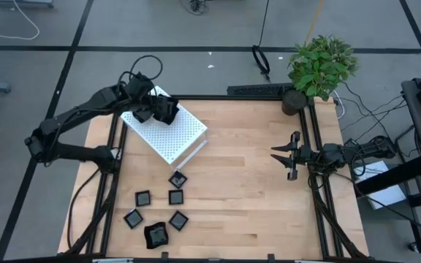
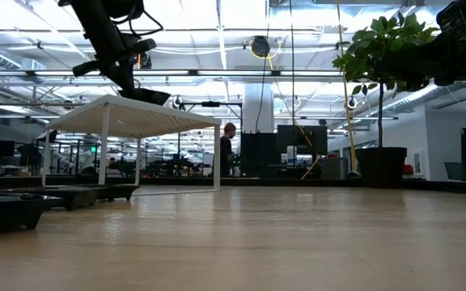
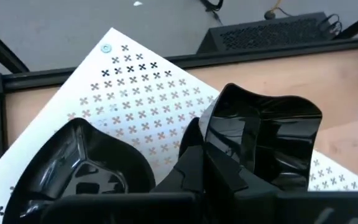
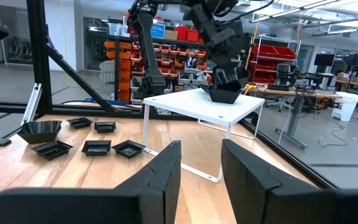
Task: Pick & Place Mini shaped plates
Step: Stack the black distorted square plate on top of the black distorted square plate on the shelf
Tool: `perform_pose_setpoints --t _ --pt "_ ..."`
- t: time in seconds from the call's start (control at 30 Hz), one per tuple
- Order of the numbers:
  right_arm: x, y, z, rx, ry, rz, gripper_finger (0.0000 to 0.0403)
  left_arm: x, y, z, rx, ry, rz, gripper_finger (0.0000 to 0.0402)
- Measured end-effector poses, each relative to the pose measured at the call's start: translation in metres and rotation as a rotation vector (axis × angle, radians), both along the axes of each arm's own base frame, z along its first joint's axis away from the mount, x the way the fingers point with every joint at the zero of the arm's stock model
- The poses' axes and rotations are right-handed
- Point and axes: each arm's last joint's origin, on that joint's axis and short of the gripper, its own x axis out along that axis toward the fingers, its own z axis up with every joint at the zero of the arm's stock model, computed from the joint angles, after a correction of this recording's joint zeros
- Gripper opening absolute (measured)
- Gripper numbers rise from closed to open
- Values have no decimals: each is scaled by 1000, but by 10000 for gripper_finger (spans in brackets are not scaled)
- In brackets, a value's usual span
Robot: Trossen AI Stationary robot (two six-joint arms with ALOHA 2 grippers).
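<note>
Glossy black plastic is what I'm dealing with here, so I figure these mini shaped plates will be light, stiff and pretty slick, the kind that pop out of a pinch if you catch them off-centre. My left gripper is over the white perforated box at the back left of the table, clamped on a black plate by its raised rim; in the left wrist view one finger sits inside the wall. From the right wrist view that held plate looks to be touching or just above the box surface, I can't tell which. Six more plates are scattered on the wooden table near the front left, the nearest one right by the box's front corner. The rim is the only sensible grab point; the flat bottoms give nothing to bite. Right gripper waits at the right edge, fingers apart, holding nothing.
</note>
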Motion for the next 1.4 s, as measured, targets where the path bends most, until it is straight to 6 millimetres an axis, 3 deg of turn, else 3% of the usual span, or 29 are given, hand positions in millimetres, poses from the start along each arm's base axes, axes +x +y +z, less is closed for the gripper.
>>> perform_pose_setpoints --t 0.27,0.53,0.8,1.0,1.1,1.23,1.4 --pt "0 0 0 0 0 0 102 2 -6 0 -42 -8 -133 13" --pt "0 0 0 0 0 0 102 1 -8 -1 -51 17 -138 24" --pt "0 0 0 0 0 0 102 0 -9 -1 -36 62 -192 108" --pt "0 0 0 0 0 0 102 -4 -17 30 19 -12 -319 162" --pt "0 0 0 0 0 0 102 -11 -33 49 22 -134 -422 172" --pt "0 0 0 0 0 0 102 -21 -70 63 -20 -277 -678 174" --pt "0 0 0 0 0 0 102 -29 -126 42 -211 -304 -951 175"
